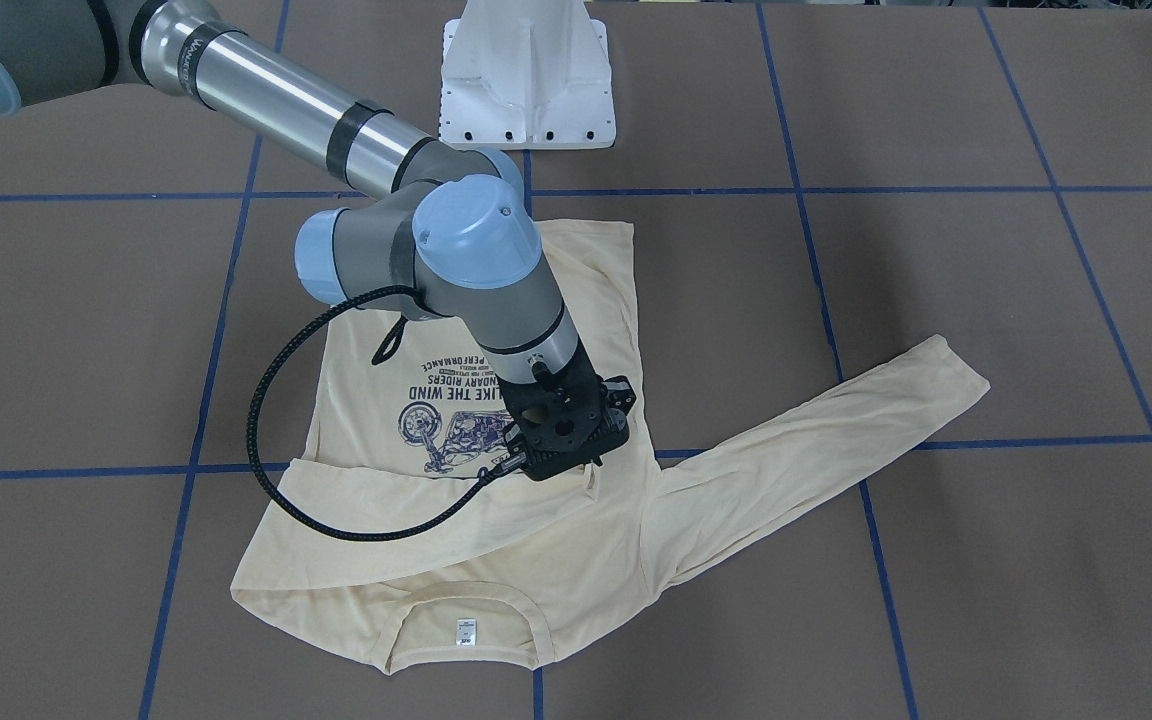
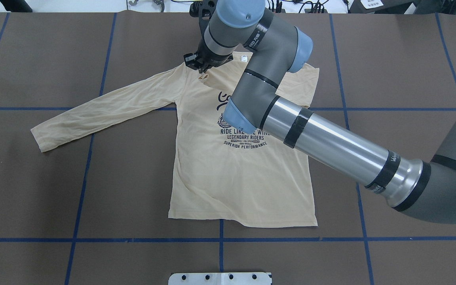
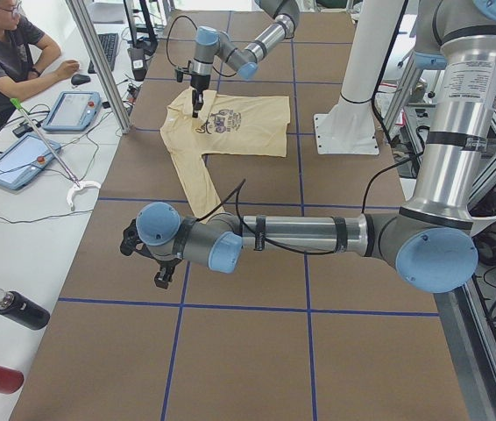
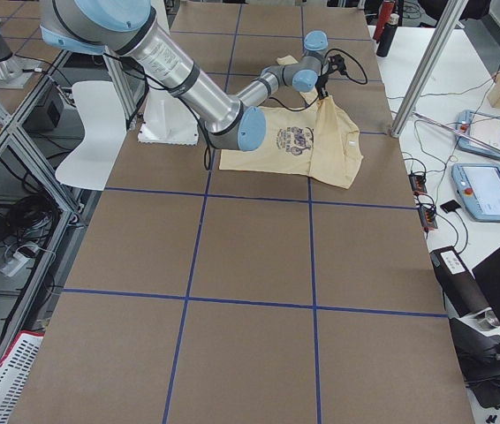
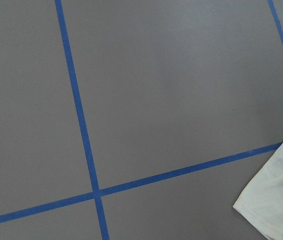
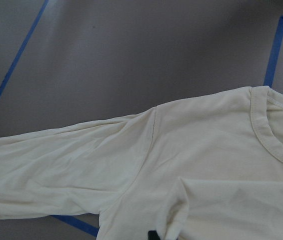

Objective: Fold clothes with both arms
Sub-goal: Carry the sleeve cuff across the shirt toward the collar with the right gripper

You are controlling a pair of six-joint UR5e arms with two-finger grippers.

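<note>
One sleeve [image 1: 406, 510] folded over the chest
T-shirt [image 2: 244, 186] lies flat mid-table. Right gripper [image 2: 201, 70] jaws pinch its folded sleeve; I think lowering before release keeps it smooth. Left gripper's [image 3: 162, 279] jaws I cannot tell.

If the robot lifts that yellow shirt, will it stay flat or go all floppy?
Probably floppy: the T-shirt is thin and wrinkled, and its sleeve lies limp. Likely light too, and it may slide on the smooth brown table.

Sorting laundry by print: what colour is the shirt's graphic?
Navy graphic on the shirt; clearest in the front view.
</note>
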